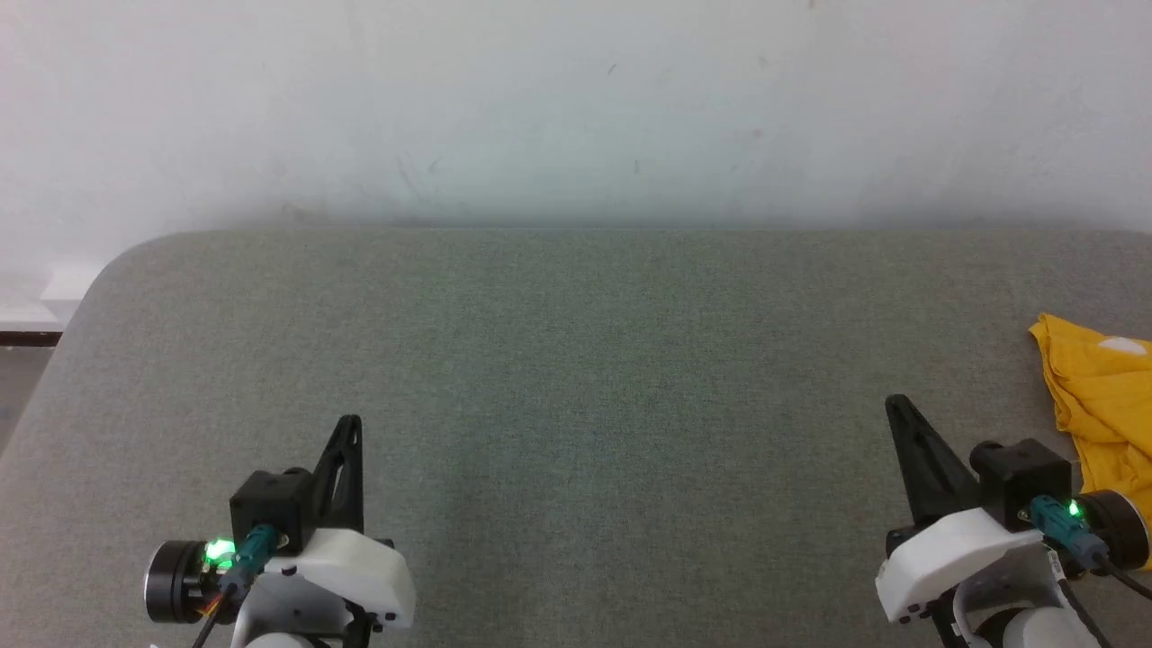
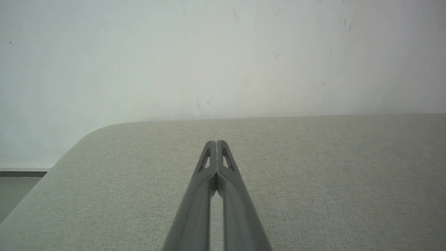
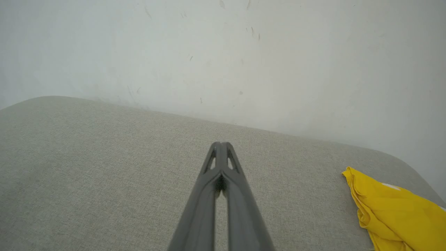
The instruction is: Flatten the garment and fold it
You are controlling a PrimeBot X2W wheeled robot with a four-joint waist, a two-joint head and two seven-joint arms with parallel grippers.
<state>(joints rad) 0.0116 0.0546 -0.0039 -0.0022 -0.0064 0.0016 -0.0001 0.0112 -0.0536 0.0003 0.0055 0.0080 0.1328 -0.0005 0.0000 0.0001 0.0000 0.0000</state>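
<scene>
The garment [image 1: 1105, 405] lies crumpled near the right claw [image 1: 895, 403], pinched shut like the left claw [image 1: 351, 422].

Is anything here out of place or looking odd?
The yellow garment lies bunched up at the right side of the grey table, far from its middle and not spread flat. Nothing else stands out.
</scene>
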